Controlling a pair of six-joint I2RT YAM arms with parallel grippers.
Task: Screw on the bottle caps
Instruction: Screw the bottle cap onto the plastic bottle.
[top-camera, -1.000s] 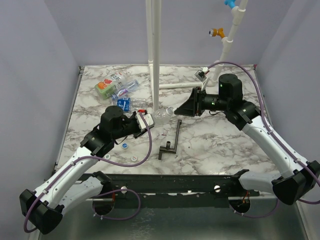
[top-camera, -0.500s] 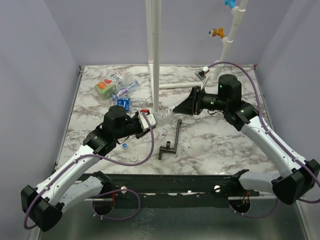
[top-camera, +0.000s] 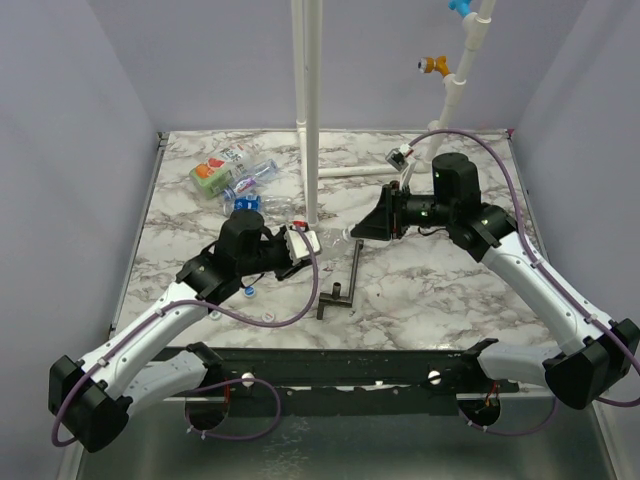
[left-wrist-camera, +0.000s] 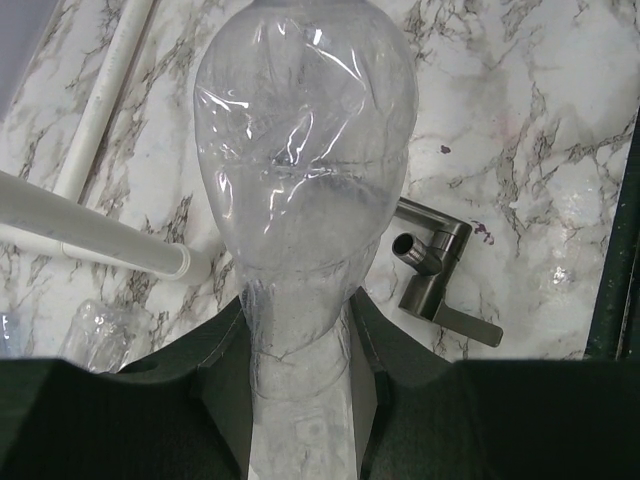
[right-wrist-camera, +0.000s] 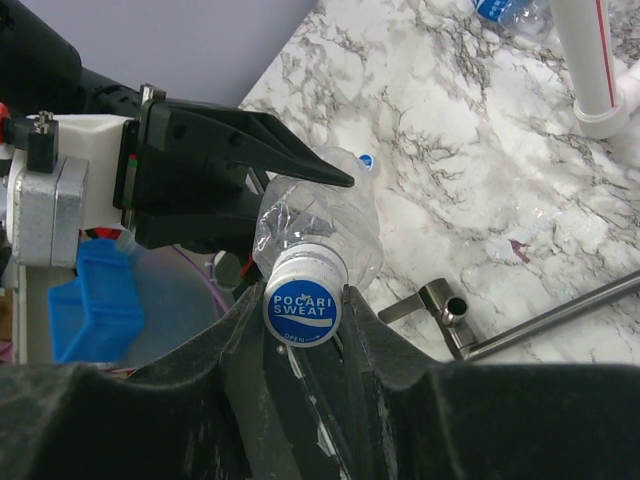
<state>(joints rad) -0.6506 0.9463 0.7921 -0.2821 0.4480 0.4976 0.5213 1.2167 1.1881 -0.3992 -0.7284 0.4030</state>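
On the marble worktop (top-camera: 430, 290), a little white round cap (top-camera: 268, 317) and a blue and white one (top-camera: 250, 292) lie left of the black T-shaped metal tool (top-camera: 343, 282). Just past the tool, the left pincer (left-wrist-camera: 300, 335) pinches a clear crumpled plastic bottle (left-wrist-camera: 305, 170). The right pincer (right-wrist-camera: 303, 300) pinches a blue and white round cap (right-wrist-camera: 304, 308) at that bottle's mouth. Far past the tool, to its left, lie a bottle with a green and orange label (top-camera: 222, 170) and one with a blue label (top-camera: 250, 183).

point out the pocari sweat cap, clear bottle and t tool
pocari sweat cap (right-wrist-camera: 303, 308), right wrist view, printed top
clear bottle (left-wrist-camera: 300, 170), left wrist view, crumpled body
t tool (top-camera: 354, 268), top view, long shaft
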